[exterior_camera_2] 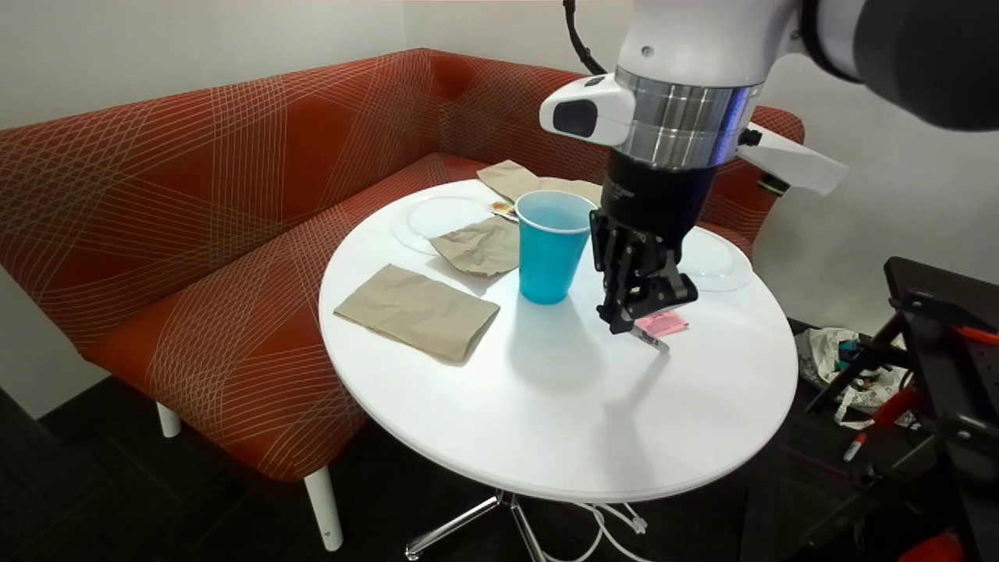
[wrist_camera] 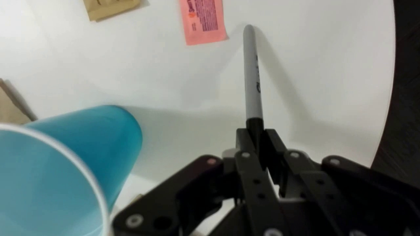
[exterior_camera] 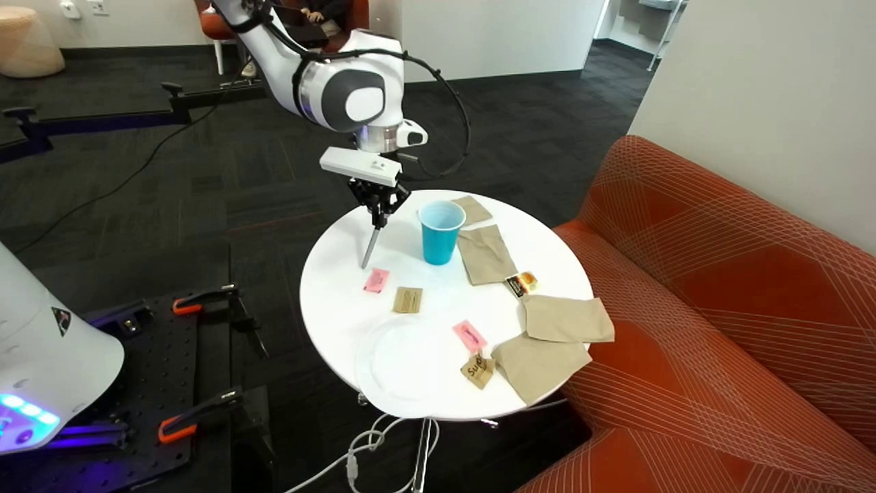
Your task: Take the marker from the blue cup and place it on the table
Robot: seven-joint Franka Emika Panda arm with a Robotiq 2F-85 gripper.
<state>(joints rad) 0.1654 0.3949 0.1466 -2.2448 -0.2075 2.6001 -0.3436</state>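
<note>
1. Sofa: orange-red, pale line pattern.
2. Brown napkins: flat; two overlap.
3. Pink packets: printed; positioned well apart.
4. Tan packets: printed; one sits just beside a pink packet.
5. Multicoloured packet: located at a napkin's corner.
6. Clear plates: two, well apart.
7. White cable: loosely looped.

This appears to be a lounge or break corner in an office. In an exterior view, a long, line-patterned orange-red sofa runs beside the pale wall at the right, close to a round white table on a metal stem, over dark carpet; at the far side are a pale drum-shaped seat on the left, an orange-red chair and part of a person. The blue cup, brown napkins and small paper packets on the table fit a break area.
</note>
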